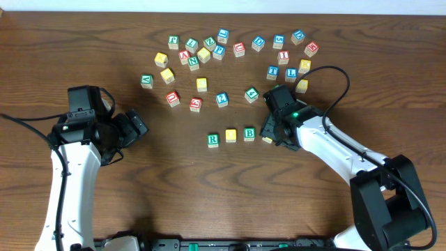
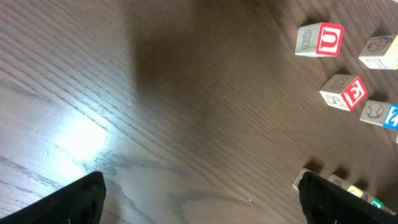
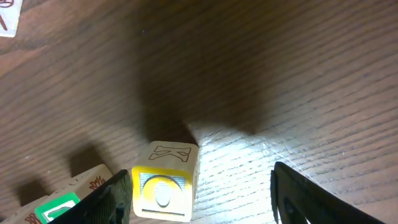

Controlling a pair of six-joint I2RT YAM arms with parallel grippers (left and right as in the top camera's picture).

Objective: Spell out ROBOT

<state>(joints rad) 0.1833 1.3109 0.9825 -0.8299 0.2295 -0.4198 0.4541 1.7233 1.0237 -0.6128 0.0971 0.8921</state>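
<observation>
1. The green R cube [image 1: 213, 140], a yellow cube [image 1: 231, 135] and the green B cube [image 1: 249, 134] [image 3: 59, 205] stand close together in a row near the middle of the desk [image 1: 209, 202]. R is at the row's left end in the overhead view.
2. A second yellow cube [image 1: 267, 138] [image 3: 165, 180] sits on the desk just right of the B cube. It continues the row and is partly covered from above by the right hand [image 1: 272, 132] [image 3: 202, 180].
3. The right hand is low over the desk with its jaws spread around the second yellow cube. In the wrist view the cube lies right against one finger [image 3: 106, 199], and bare wood shows between it and the other finger [image 3: 311, 199], so it is not pinched.
4. The left hand [image 1: 138, 125] [image 2: 199, 186] is toward the desk's left edge, well apart from the row. It is spread wide, with only bare wood between its fingers.
5. Other letter cubes [image 1: 202, 56] lie scattered toward the far edge. Their letters are too small to pick out the blue T.
</observation>
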